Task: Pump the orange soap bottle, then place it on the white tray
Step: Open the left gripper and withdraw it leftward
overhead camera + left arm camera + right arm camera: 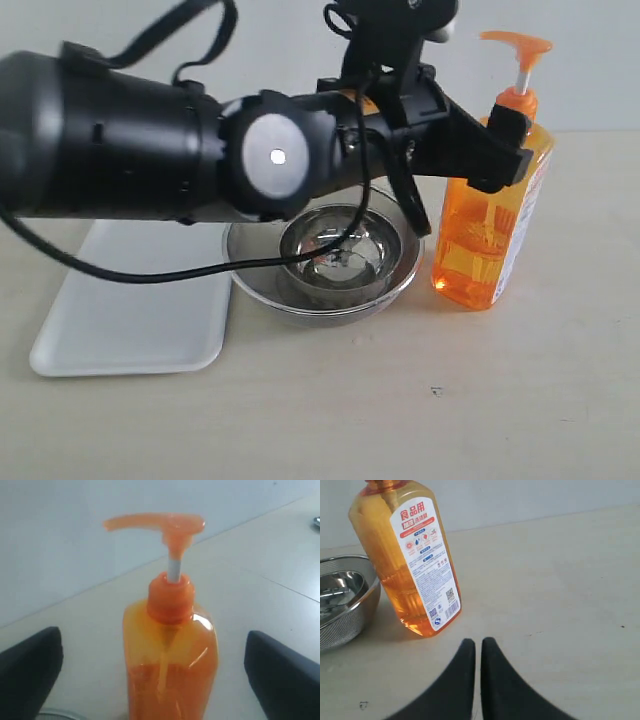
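The orange soap bottle (490, 230) stands upright on the table at the right, its pump head (515, 42) raised on the white stem. My left gripper (505, 140) reaches across from the left and is open short of the bottle. In the left wrist view the bottle (170, 670) appears between the two black fingers (30, 670), with a gap on each side. The white tray (130, 320) lies flat at the left. My right gripper (478, 642) is shut with nothing in it, low over the table a short way from the bottle (415, 565).
A round mesh strainer (250, 285) holding a steel bowl (335, 260) stands between the tray and the bottle, right beside the bottle (345, 615). The left arm's black body spans the scene above the tray and strainer.
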Controlling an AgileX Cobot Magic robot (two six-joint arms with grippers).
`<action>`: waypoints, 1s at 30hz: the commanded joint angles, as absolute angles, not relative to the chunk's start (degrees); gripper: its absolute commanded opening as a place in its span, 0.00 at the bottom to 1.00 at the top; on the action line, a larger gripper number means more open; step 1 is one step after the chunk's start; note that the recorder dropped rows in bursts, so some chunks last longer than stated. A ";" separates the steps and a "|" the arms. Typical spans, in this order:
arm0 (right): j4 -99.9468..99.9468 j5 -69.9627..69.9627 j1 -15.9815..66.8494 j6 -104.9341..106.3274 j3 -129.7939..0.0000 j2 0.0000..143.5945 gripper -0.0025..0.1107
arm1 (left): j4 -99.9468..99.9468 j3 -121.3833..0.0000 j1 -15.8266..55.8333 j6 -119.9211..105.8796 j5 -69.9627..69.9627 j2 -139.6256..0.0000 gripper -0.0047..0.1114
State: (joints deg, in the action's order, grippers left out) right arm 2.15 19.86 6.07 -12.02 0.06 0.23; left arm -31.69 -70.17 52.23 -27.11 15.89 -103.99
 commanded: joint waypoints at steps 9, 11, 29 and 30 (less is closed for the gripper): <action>2.11 19.14 5.81 -11.65 0.00 0.00 0.02 | -31.90 -38.84 52.66 -22.88 30.70 -81.13 0.82; 2.11 19.14 5.81 -11.65 0.00 0.00 0.02 | -31.66 -32.53 52.66 -21.00 35.17 -76.94 0.82; 2.21 17.77 5.81 -11.53 0.00 0.00 0.02 | -27.20 -7.19 52.66 -13.55 40.56 -50.54 0.82; 2.10 17.52 5.81 -11.53 0.00 0.00 0.02 | -27.20 -6.75 52.66 -13.49 40.41 -50.13 0.82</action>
State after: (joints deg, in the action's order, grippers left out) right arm 2.15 19.45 6.07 -12.02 0.06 0.23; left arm -27.71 -8.10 52.43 -14.14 39.71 -51.94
